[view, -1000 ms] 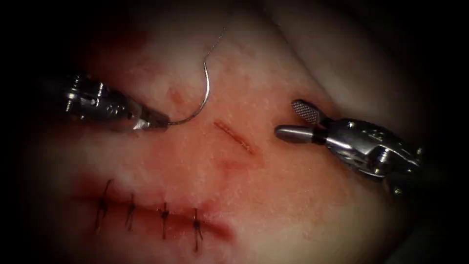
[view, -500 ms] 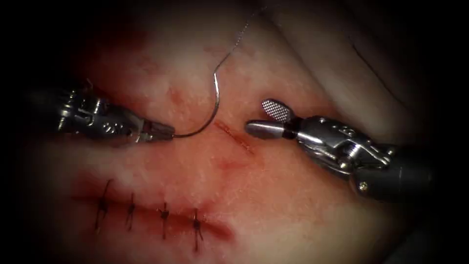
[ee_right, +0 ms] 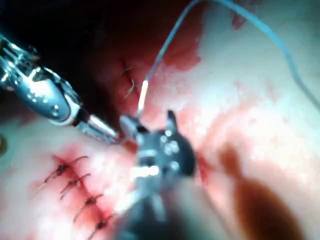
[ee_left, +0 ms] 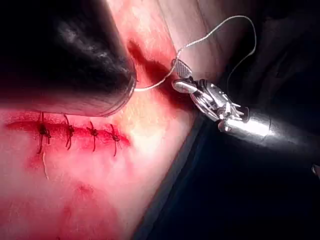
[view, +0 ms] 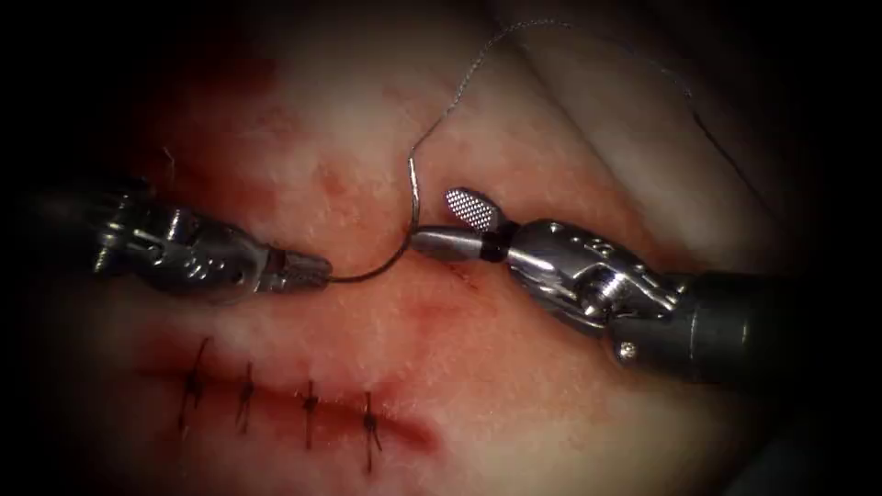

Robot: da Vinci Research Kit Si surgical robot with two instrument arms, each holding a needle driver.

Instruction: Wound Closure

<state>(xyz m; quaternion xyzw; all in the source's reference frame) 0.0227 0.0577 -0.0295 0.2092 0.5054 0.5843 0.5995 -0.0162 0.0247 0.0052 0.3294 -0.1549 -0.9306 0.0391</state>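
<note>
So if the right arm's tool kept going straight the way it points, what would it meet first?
Probably the needle: the right tool, jaws open, points left at its curve, held near one end by the left tool. Depth is unclear.

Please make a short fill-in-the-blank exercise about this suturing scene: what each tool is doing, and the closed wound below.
1. The left tool holds the needle near its ____.
2. The right tool has its jaws ____ beside the needle.
3. The thread runs from the needle's ____ end.
4. The closed cut carries ____ stitches.

Missing words: tip; open; upper; four
</note>
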